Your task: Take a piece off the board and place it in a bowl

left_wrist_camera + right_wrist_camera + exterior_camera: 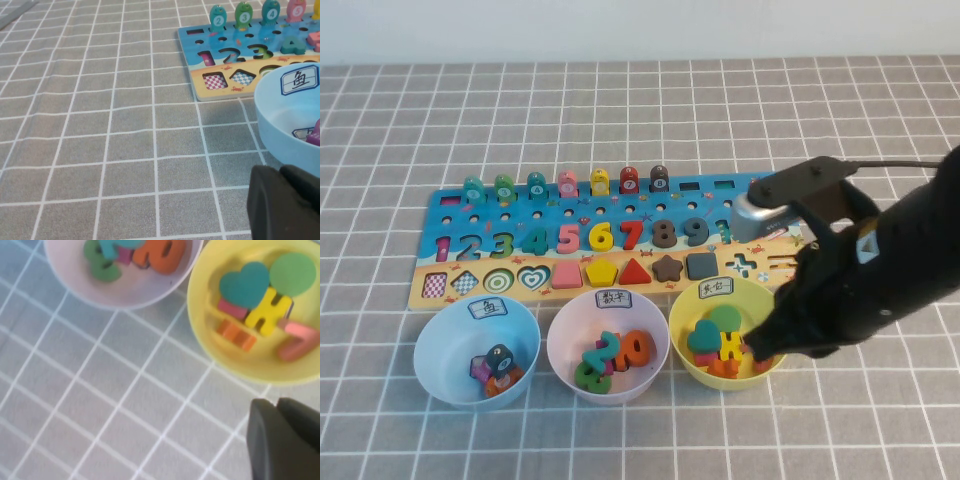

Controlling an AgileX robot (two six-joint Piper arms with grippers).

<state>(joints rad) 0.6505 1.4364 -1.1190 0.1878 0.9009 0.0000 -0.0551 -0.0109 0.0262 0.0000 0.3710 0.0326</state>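
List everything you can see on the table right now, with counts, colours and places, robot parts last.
board: one, blue with coloured numbers, far side of the bowls.
light-blue bowl: one, leftmost, a few small pieces inside.
lilac bowl: one, middle, green, teal and orange digits inside.
yellow bowl: one, rightmost, holding a teal heart, green disc, yellow piece, orange piece, pink pieces.
plus-shaped slot: one, on the board's tan strip, empty.
tablecloth: one, grey with white grid.
left end effector: black, beside the light-blue bowl.
right end effector: black, shut, at the yellow bowl's right rim.
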